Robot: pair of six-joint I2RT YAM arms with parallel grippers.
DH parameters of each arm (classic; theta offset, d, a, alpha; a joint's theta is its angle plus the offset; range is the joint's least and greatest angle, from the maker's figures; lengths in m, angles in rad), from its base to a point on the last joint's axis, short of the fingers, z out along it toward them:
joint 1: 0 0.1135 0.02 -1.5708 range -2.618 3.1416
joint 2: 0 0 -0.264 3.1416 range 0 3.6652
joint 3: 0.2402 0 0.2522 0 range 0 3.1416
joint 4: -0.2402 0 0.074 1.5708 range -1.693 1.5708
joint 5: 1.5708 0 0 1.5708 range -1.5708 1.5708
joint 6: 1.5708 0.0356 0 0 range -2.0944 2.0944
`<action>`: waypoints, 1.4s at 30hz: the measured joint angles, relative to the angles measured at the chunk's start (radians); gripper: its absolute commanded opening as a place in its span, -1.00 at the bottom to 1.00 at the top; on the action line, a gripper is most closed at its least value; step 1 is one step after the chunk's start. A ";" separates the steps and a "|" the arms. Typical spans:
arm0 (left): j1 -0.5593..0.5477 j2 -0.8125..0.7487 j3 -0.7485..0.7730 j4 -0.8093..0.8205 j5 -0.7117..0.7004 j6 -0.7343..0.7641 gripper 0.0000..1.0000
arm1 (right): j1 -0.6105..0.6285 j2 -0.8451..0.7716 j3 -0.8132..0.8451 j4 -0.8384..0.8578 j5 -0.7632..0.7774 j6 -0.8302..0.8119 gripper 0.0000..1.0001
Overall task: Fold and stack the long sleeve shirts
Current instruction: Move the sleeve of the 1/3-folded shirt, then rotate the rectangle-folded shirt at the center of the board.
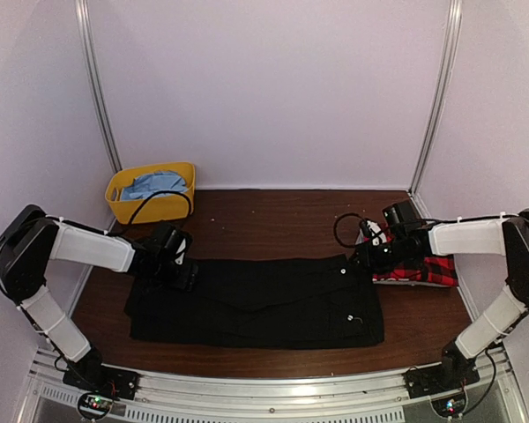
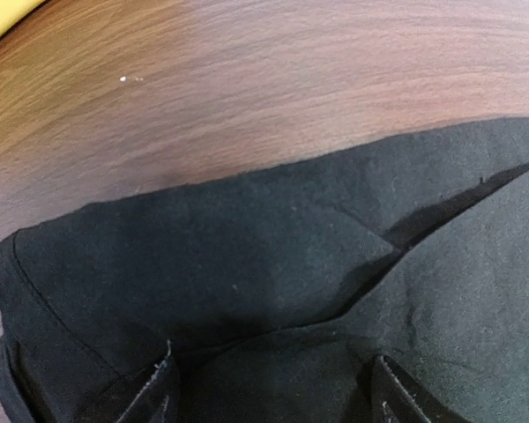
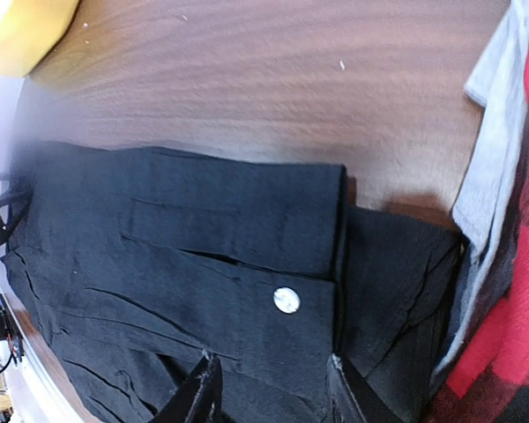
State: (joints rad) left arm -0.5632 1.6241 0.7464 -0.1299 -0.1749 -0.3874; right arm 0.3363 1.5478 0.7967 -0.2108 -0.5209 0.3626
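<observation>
At the far left, a yellow bin (image 1: 159,210) with blue cloth in it, well apart from the work. Nearer and just to its right, the left gripper (image 1: 178,264) low over the left end of the black shirt (image 1: 264,304), forearm reaching in from the left edge. Fingers (image 2: 159,392) spread wide, with cloth beneath and between them, pinching nothing as far as can be seen. Across the middle of the table (image 1: 273,211), that shirt laid out as a long flat band, doubled over in layers. Likely light, limp and a little slippery on the wood, with no stiffness to keep a crease. Best taken at both end corners, through all the layers, and lifted together. A small button (image 3: 286,300) near the right end, better kept out of the pinch. At the band's far right corner, the right gripper (image 1: 368,256) angled down from the right, fingers (image 3: 203,397) parted over the cloth, gripping nothing visible. Just beside that end, the plaid shirt (image 1: 428,269) in a small bundle.
</observation>
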 measured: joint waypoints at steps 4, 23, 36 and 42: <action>-0.008 -0.003 0.000 -0.007 -0.033 0.001 0.61 | 0.043 -0.049 0.022 -0.007 0.038 -0.002 -0.14; -0.008 -0.304 -0.103 -0.027 0.082 -0.118 0.95 | 0.232 -0.069 0.035 -0.029 0.259 -0.077 0.99; -0.007 -0.457 -0.312 -0.055 0.248 -0.286 0.95 | 0.251 -0.105 0.023 -0.003 0.288 -0.129 1.00; 0.017 -0.422 -0.334 0.003 0.290 -0.312 0.86 | 0.277 -0.071 0.020 0.002 0.273 -0.147 0.97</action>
State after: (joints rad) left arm -0.5461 1.2018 0.4126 -0.1265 0.1146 -0.6991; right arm 0.6136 1.4769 0.8169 -0.2089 -0.2478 0.2157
